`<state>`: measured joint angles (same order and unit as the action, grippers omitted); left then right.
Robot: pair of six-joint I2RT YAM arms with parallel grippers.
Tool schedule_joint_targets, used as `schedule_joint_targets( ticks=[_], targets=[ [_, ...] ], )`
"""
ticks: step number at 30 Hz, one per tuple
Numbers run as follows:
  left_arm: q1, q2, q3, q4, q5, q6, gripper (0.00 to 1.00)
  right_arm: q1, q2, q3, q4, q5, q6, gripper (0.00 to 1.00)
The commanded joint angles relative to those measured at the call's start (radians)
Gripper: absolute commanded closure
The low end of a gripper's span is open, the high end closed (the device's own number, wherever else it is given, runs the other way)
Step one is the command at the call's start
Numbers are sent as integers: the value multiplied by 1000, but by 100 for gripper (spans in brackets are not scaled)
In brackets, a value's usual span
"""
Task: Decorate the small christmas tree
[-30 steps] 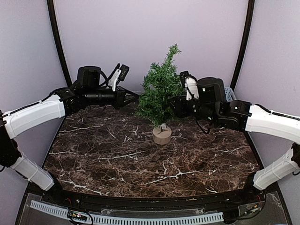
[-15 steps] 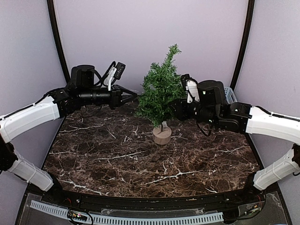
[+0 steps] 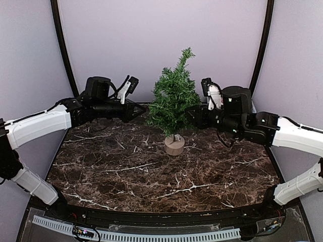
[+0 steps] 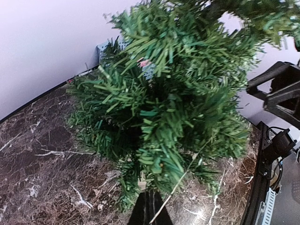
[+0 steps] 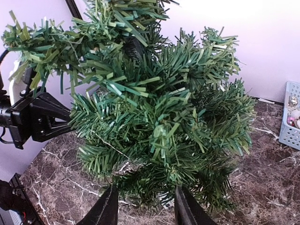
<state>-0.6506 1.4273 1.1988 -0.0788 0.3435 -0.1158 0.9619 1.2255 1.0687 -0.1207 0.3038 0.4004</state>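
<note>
Marble tbl (image 3: 151,171): xmas tree (image 3: 173,103), basket (image 5: 290,117)

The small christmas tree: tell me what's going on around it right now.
The small christmas tree stands upright on its wooden base, mid-table. Both arms reach in at branch height, one from each side. The left gripper is shut, its tip at the left foliage. The right gripper has its jaws apart at the lower right branches. A pale blue basket sits at the far right.
</note>
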Motion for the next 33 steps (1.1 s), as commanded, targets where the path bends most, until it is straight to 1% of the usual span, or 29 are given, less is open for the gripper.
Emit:
schedule_joint_targets(
  ticks=[1, 7, 12, 17, 19, 21, 23, 27, 30, 33],
  targets=[
    [18, 40, 44, -7, -33, -23, 100, -3, -42, -28, 53, -23, 19, 58],
    [35, 91, 62, 17, -25, -46, 100, -4, -65, -42, 62, -41, 19, 57],
    [36, 134, 69, 50, 37, -57, 100, -3, -75, -68, 102, -97, 2, 54],
    [36, 168, 93, 46, 62, -58, 100, -2, -111, -164, 183, -182, 9, 45],
    [36, 171, 94, 47, 68, -59, 100, 10, -119, -217, 208, -211, 23, 44],
    [36, 170, 92, 49, 66, -58, 100, 45, -125, -285, 245, -206, 47, 41],
    [37, 171, 91, 50, 63, -58, 100, 94, -123, -355, 301, -186, 75, 33],
    [37, 175, 91, 50, 67, -61, 100, 202, -61, -435, 374, -159, 138, 23],
    [37, 179, 91, 51, 67, -65, 100, 269, 37, -433, 407, -177, 157, 19],
    [37, 179, 92, 50, 65, -65, 100, 323, 144, -377, 389, -196, 149, 19]
  ],
)
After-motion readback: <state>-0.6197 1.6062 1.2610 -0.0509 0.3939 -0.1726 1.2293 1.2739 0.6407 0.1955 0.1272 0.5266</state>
